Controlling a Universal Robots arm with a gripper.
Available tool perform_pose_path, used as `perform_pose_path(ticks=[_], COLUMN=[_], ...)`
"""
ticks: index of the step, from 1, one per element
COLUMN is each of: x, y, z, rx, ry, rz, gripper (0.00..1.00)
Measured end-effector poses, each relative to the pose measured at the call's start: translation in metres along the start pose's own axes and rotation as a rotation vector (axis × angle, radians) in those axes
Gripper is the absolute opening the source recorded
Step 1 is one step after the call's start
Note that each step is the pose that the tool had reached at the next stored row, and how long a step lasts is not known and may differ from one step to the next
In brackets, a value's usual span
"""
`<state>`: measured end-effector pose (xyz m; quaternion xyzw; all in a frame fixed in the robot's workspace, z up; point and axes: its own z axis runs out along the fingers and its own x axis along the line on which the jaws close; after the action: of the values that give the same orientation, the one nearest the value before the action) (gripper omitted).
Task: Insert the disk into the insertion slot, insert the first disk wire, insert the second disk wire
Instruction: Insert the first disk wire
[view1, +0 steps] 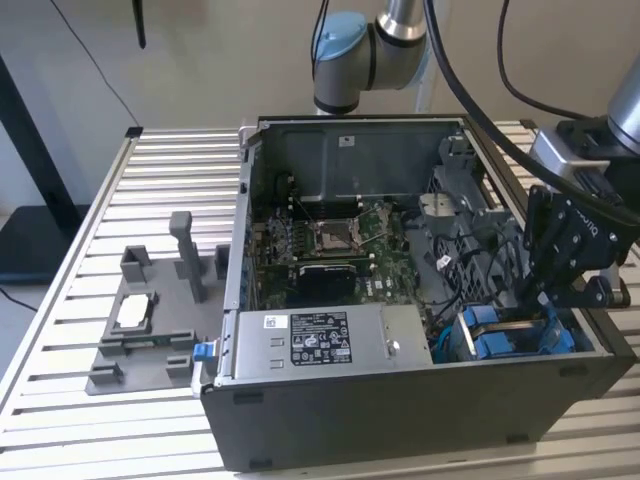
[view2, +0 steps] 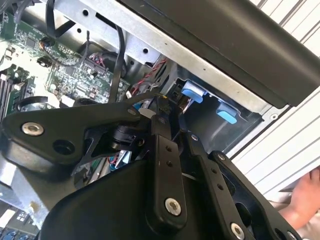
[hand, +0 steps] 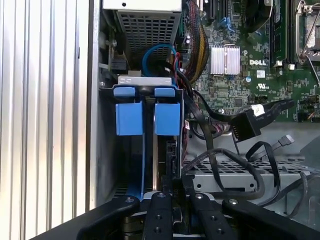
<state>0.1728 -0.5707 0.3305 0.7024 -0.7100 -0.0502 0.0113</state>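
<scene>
Slatted aluminium desk (view1: 170, 170) carries an open PC case (view1: 420, 410). The grey fixture (view1: 150, 335) sits right beside it, to the exterior view's left.

- The gripper (hand: 175, 184) is down inside the case at the exterior view's near right corner, right over the insertion slot (hand: 107, 150).
- The disk (hand: 169, 155) looks already seated edge-on in that bay. Its blue carrier tabs (hand: 129, 117) stand up at the bay mouth, and the connector edge faces the gripper.
- Both wrist views show the fingers (view2: 161, 135) drawn together with the tips almost meeting. I can't tell whether a wire plug is pinched between them.
- A loose black connector (hand: 245, 125) lies on its cable just beside the bay, over the motherboard (view1: 340, 240) edge. A loop of black cable (hand: 235, 160) curls close to the finger links.

Risks, my read:
- Plug and port aren't clearly lined up from here. A tilted push could bend the port or skid off the drive edge.
- That cable loop could snag on the linkage and drag the neighbouring wires.
- If the carrier tabs aren't latched, pushing on the connector shifts the drive instead of mating the plug.
- What looks like a person's hand (view2: 305, 195) rests on the desk just outside the case wall, close to the arm's working space.
</scene>
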Motion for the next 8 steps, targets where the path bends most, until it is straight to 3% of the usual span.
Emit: perform_pose_path(ticks=[6,7,8], x=[0.0,0.0,0.0], y=[-0.0001,-0.0001,0.0], z=[0.0007,0.0005,-0.0005], rx=[0.0,-0.0001,0.0], ry=[-0.001,-0.0007,0.0001], rz=[0.0,0.0,0.0], gripper=[0.2,0.27,0.27])
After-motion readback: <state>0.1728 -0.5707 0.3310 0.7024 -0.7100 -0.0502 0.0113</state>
